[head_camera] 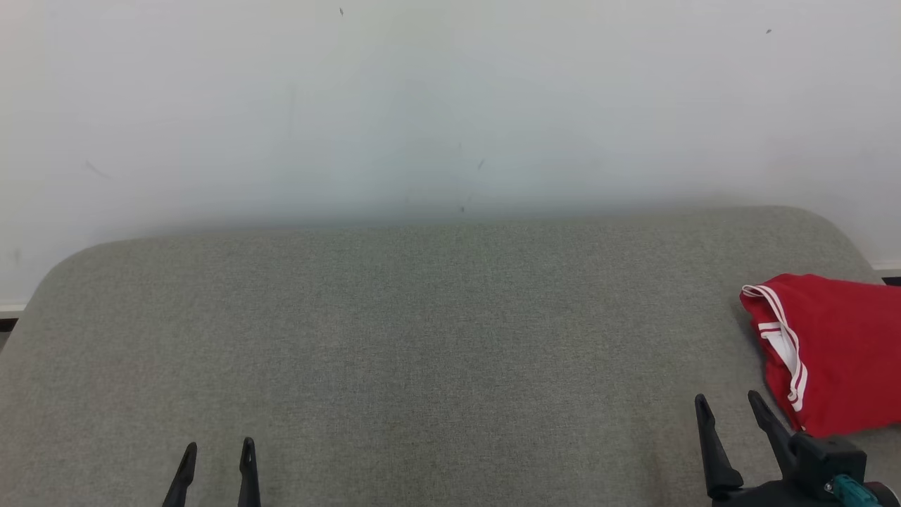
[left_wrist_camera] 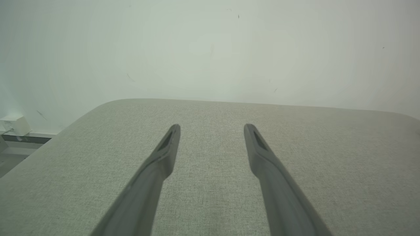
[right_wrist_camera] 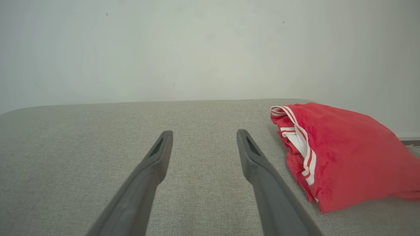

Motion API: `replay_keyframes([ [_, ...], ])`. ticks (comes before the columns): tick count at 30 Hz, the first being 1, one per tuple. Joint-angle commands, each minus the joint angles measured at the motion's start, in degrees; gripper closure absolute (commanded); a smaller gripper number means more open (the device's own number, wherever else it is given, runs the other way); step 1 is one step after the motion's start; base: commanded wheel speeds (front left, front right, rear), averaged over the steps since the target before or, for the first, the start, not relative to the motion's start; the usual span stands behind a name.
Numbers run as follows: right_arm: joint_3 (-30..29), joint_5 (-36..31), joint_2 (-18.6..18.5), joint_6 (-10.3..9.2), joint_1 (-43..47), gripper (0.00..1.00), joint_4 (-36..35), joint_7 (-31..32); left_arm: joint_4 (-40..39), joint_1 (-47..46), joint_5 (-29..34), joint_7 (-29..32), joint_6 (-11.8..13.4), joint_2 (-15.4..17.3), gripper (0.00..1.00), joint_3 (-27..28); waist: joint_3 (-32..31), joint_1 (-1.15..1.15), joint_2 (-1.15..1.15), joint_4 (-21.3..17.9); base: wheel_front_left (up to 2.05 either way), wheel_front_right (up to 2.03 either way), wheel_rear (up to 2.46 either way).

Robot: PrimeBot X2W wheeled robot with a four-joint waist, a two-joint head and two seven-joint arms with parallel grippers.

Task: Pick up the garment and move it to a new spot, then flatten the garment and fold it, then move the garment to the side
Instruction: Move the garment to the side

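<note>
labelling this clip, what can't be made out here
Head view: the red garment runs off the right edge.
Right wrist view: it lies folded over itself, so its type and lower layers are hidden.
Left wrist view: white box at the left edge, too small to identify.
Head view: bottom edge cuts the left gripper below its fingertips.

Red garment (head_camera: 838, 345) with white stripes lies folded; far right.

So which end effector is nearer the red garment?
The right end effector, open, just beside the red garment; the left end effector sits far across the grey cushion.
</note>
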Motion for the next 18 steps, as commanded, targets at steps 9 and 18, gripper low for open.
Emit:
replay_keyframes([
  [9, -0.4, 0.1, 1.6, -0.17, 1.7, 0.0, 1.1, -1.1, 1.7, 0.7, 0.1, -0.2, -0.4, -0.1, 0.0, 0.9, -0.2, 0.01, 0.0, -0.7, 0.0, 0.0, 0.0],
  [18, -0.5, -0.4, 1.8, -0.17, 1.7, 0.0, 0.5, -0.7, 1.9, 0.6, 0.7, -0.2, -0.4, -0.2, 0.0, 1.5, -0.1, 0.01, 0.0, -1.1, 0.0, 0.0, 0.0],
])
